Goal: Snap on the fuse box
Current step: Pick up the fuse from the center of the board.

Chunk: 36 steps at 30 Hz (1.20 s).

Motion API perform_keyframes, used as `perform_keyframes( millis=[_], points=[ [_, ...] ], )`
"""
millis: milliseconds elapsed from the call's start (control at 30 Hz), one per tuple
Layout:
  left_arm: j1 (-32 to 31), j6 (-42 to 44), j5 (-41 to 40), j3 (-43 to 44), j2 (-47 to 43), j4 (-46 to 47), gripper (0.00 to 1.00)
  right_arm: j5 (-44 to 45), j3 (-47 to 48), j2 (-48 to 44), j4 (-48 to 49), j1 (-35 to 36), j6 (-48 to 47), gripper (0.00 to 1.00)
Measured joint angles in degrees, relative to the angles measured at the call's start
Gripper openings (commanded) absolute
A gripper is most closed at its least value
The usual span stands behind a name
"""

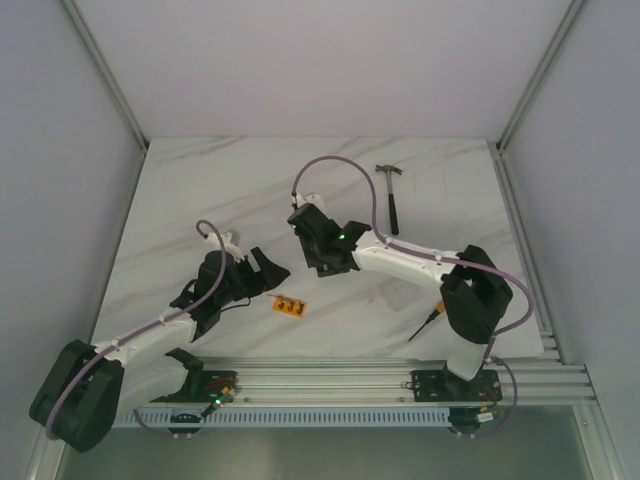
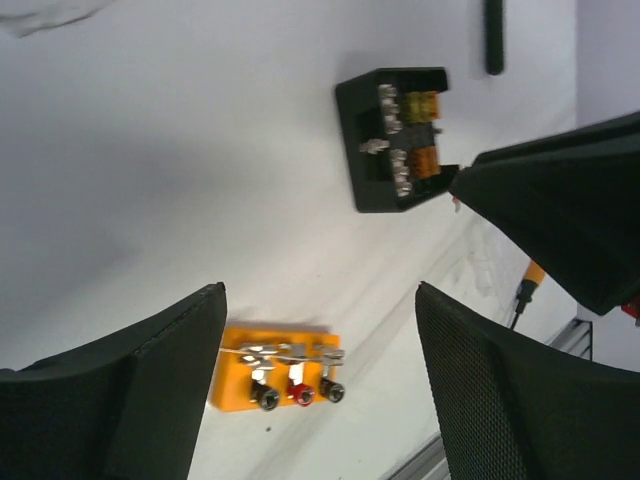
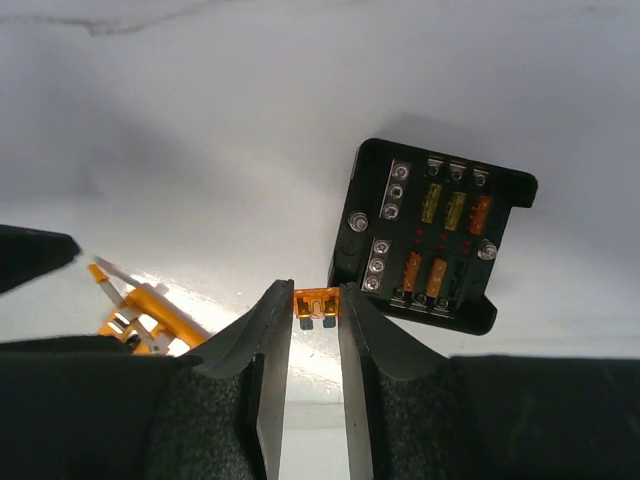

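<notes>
From above we cannot pick out the fuse box (image 3: 432, 238) — the right gripper (image 3: 315, 294) covers it. In the left wrist view the top edge cuts off the hammer (image 2: 494, 38); in the right wrist view a finger (image 3: 250, 345) half hides the orange strip (image 3: 140, 318).

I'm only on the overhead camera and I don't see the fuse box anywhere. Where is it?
Observer: The fuse box lies on the table, just past the right hand.
Operator: Is that hand carrying anything?
Observer: Yes, a small orange fuse is pinched between its fingertips.
Operator: And the left hand?
Observer: The left hand is open and empty, above the table near the orange strip.
</notes>
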Motion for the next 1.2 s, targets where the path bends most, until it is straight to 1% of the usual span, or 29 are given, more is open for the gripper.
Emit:
perform_keyframes(
  millis=[167,267,433,633,900,1067,1200],
  points=[
    [-5.7,0.4,-2.6,-1.1,-0.1,8.0,0.63,0.9,-4.1,-5.4,4.2,-0.1,3.7,0.27],
    [-9.0,1.9,-3.9,-1.2,0.8,13.1,0.55,0.9,-6.2,-7.4,6.5,-0.1,5.6,0.27],
    [-12.6,5.4,-5.8,-1.2,3.6,19.8,0.45,0.2,-9.5,-9.9,9.4,-0.1,8.3,0.27],
    [-14.9,9.0,-6.9,-0.4,7.7,25.3,0.36,-0.8,-12.4,-13.0,11.7,-0.1,10.7,0.27],
    [-17.0,10.6,-8.5,-0.1,10.9,32.0,0.29,-2.1,-15.0,-16.6,14.3,-0.1,12.8,0.27],
    [-17.6,11.3,-9.5,-0.1,11.0,34.1,0.28,-2.8,-15.2,-16.9,14.9,-0.1,13.6,0.27],
    [-17.6,11.5,-9.9,0.0,11.1,34.8,0.25,-3.2,-15.6,-16.9,15.6,-0.1,13.9,0.27]
  ],
)
